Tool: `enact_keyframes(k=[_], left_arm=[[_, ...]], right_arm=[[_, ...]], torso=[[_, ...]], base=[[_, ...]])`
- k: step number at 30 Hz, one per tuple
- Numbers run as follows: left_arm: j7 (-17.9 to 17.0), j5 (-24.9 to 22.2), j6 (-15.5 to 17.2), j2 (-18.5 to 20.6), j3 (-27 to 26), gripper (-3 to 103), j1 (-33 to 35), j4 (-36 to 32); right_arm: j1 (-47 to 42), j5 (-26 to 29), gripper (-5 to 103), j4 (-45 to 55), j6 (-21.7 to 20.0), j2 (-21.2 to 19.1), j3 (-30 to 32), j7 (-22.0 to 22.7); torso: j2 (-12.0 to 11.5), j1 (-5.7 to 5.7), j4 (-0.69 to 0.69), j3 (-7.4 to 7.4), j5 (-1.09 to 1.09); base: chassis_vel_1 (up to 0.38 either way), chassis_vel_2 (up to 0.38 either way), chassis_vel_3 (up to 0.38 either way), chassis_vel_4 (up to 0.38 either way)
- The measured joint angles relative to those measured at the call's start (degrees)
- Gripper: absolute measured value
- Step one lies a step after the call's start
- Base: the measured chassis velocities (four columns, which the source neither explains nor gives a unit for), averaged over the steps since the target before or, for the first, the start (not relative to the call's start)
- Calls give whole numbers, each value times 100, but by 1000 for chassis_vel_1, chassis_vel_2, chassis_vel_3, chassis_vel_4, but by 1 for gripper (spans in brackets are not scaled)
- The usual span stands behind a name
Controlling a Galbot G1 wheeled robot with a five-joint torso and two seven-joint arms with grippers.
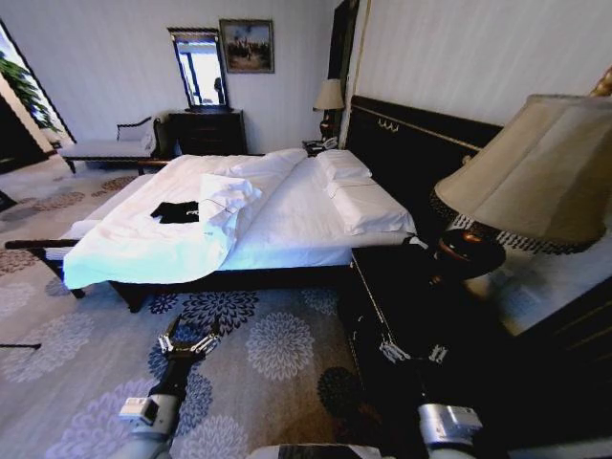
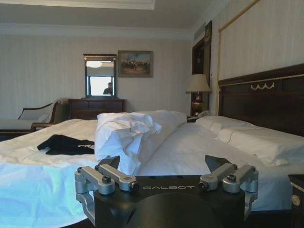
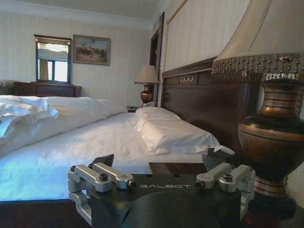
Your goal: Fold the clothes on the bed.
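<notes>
Black T-shirt point(image 1: 175, 212) lies crumpled on the bed point(image 1: 306, 225). I see left tool point(image 2: 162, 167) and right tool point(image 3: 161, 164) wide open, empty, short of it.

You see the black T-shirt point(image 1: 175, 211) crumpled on the bed point(image 1: 306, 225), but its lettering is too small to read from the head view. From the left wrist view the shirt point(image 2: 65, 144) is partly hidden behind the bunched duvet point(image 2: 126, 137), so its full outline cannot be judged. The right gripper point(image 1: 411, 352) sits against the dark nightstand point(image 1: 402, 296) and its fingers can be made out only dimly from the head view. The lamp point(image 1: 535, 172) is cut off by the picture's right edge. The person reflected in the mirror point(image 2: 100, 76) is too small to tell apart.
</notes>
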Motion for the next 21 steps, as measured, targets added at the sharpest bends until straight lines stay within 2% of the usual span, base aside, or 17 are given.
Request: enact_keyframes(k=[21], left_arm=[[-28,92,0,8,105,100,25,10]], right_arm=[[-11,-87,100,-46,32,-2,-152,-87]], torso=[[0,0,0,0,0]], base=[[-61,60,65,-66]])
